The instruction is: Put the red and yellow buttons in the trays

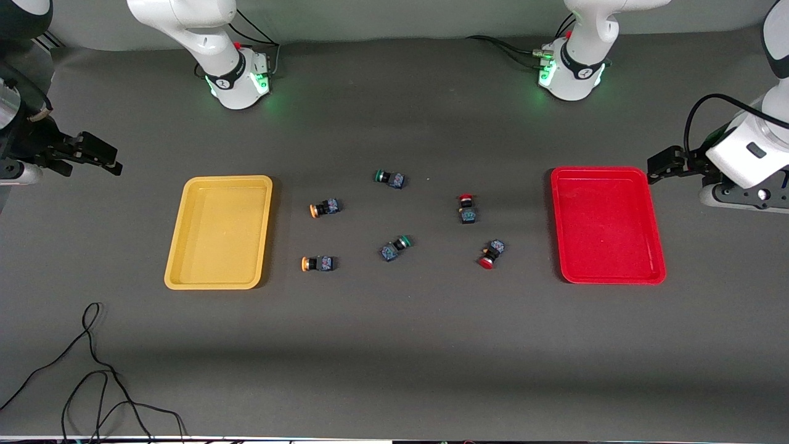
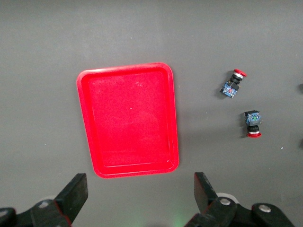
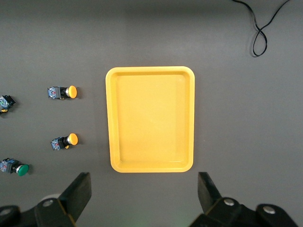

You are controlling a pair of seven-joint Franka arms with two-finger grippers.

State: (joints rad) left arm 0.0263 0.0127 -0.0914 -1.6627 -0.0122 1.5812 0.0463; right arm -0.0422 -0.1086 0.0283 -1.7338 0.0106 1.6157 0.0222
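Buttons scattered across the middle of the table, none in a tray. Two yellow-capped buttons, one (image 1: 324, 208) farther from the front camera, one (image 1: 318, 264) nearer, both lying on their sides just beside the yellow tray (image 1: 179, 271), caps toward it. Two red-capped buttons toward the left arm's end: one (image 1: 466, 208) farther from the front camera, one (image 1: 491, 254) nearer and tilted, both short of the red tray (image 1: 658, 274). Two green-capped buttons between those pairs, one (image 1: 389, 179) closest to the robots' edge of the table, the other (image 1: 395, 247) nearer the front camera. Yellow tray toward the right arm's end, red tray toward the left arm's end, both empty. Left gripper (image 2: 138, 198) up in the air past the red tray's outer rim, over the table's end, jaws wide apart, holding nothing. Right gripper (image 3: 144, 198) likewise raised over the table's end, past the yellow tray, jaws wide apart and empty. Loose black cable (image 1: 92, 370) lying at the front corner on the right arm's end.
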